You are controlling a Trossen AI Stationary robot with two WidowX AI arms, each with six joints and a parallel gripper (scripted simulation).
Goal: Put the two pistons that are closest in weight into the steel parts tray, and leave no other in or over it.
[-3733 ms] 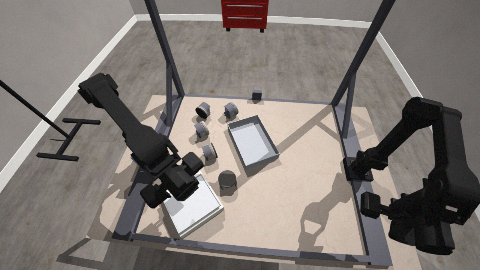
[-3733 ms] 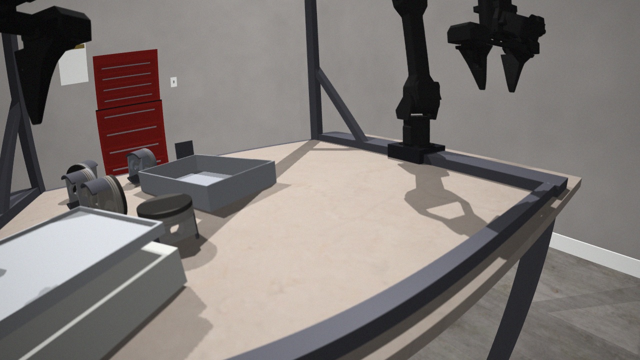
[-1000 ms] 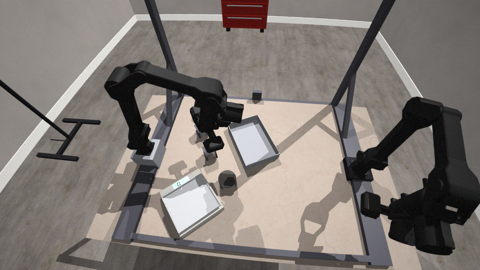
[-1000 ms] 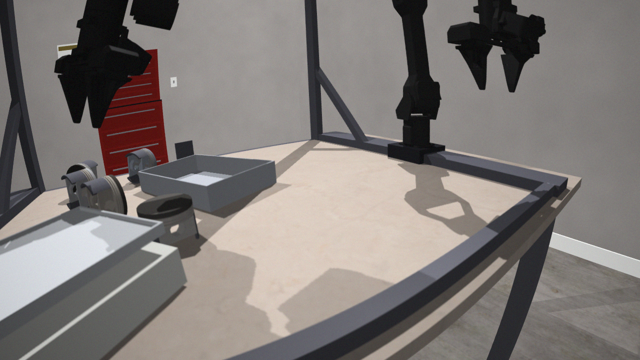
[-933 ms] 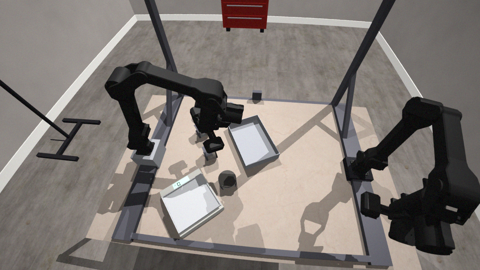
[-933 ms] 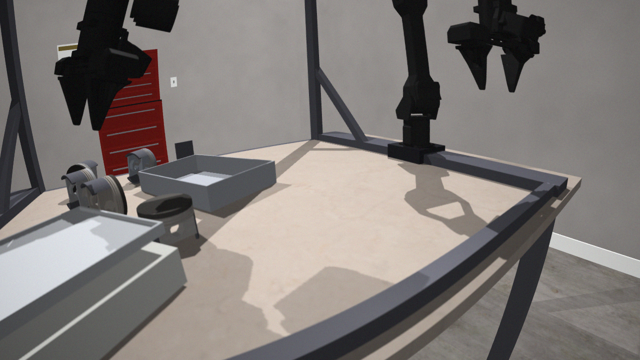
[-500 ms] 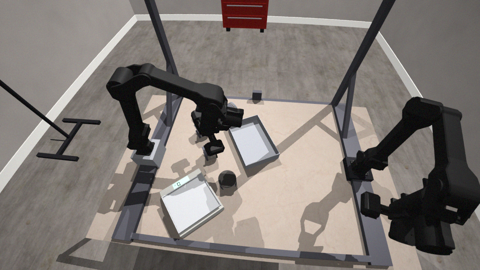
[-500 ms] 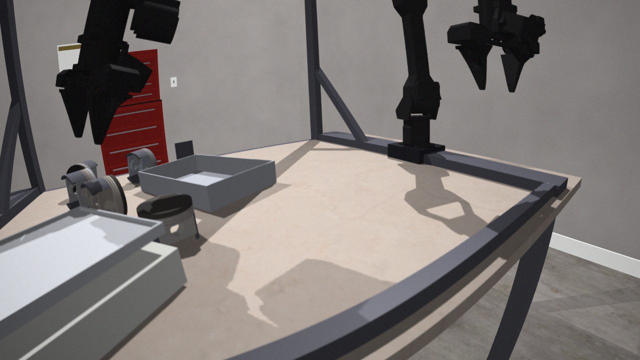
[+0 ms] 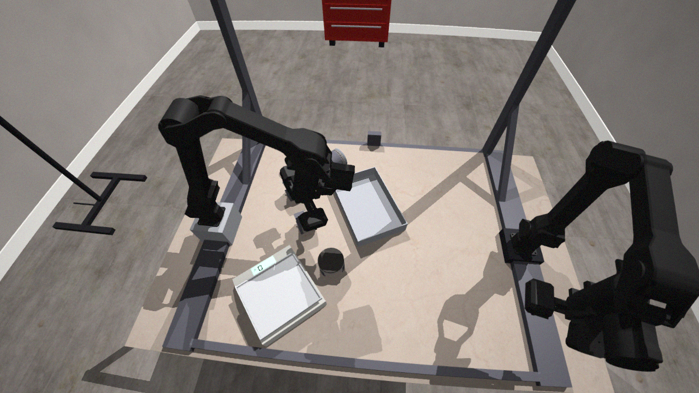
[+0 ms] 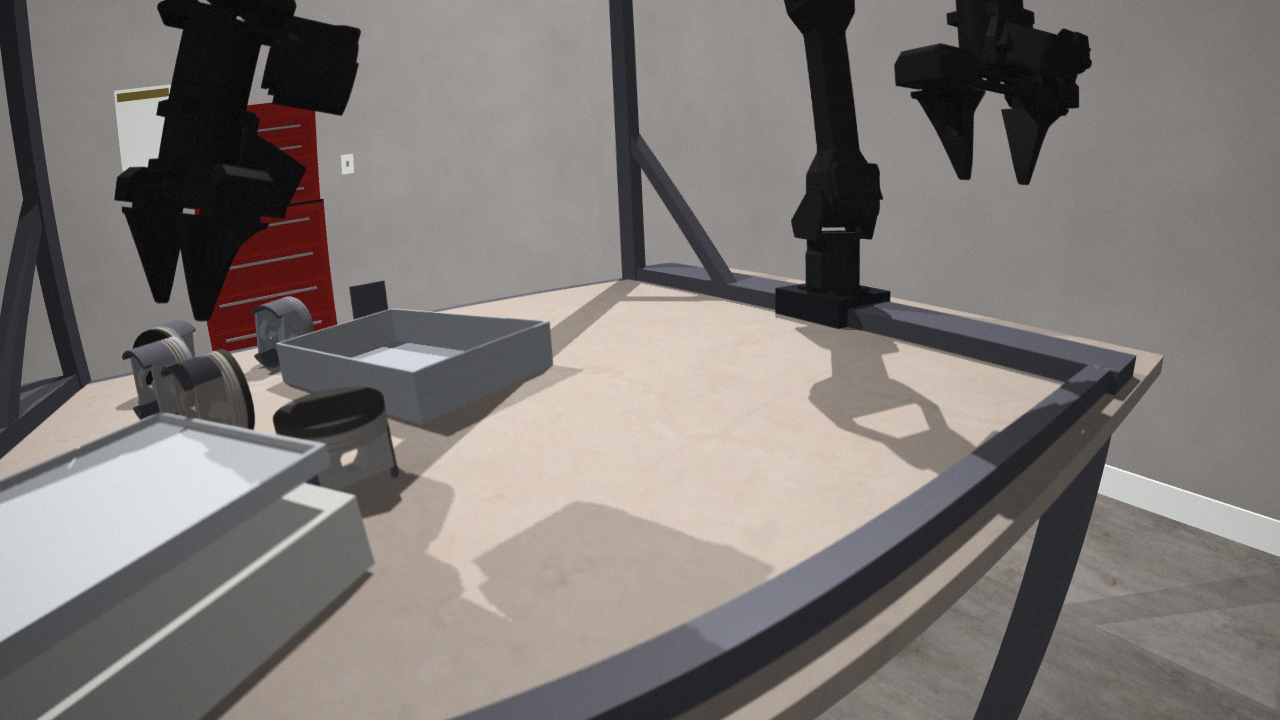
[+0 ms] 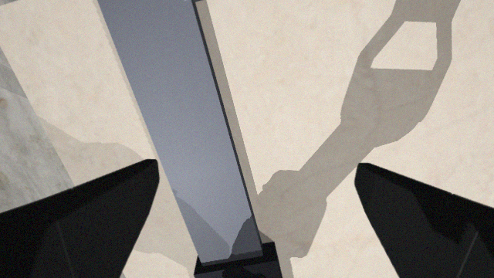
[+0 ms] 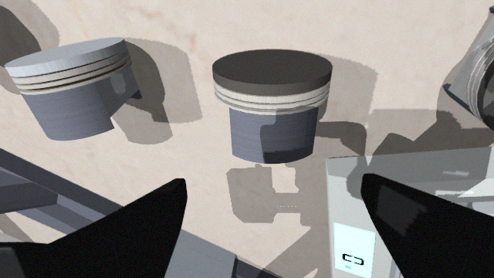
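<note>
On the pale wooden table [image 9: 430,293] [image 10: 626,429] [image 11: 301,116] [image 12: 185,23], edged by dark rails, a steel tray [image 9: 399,210] [image 10: 487,376] is set toward the far edge, a scale [image 9: 292,327] [image 10: 295,582] [image 12: 347,201] near a front corner, and pistons [image 9: 330,261] [image 10: 331,429] [image 12: 274,127] are scattered around them.
</note>
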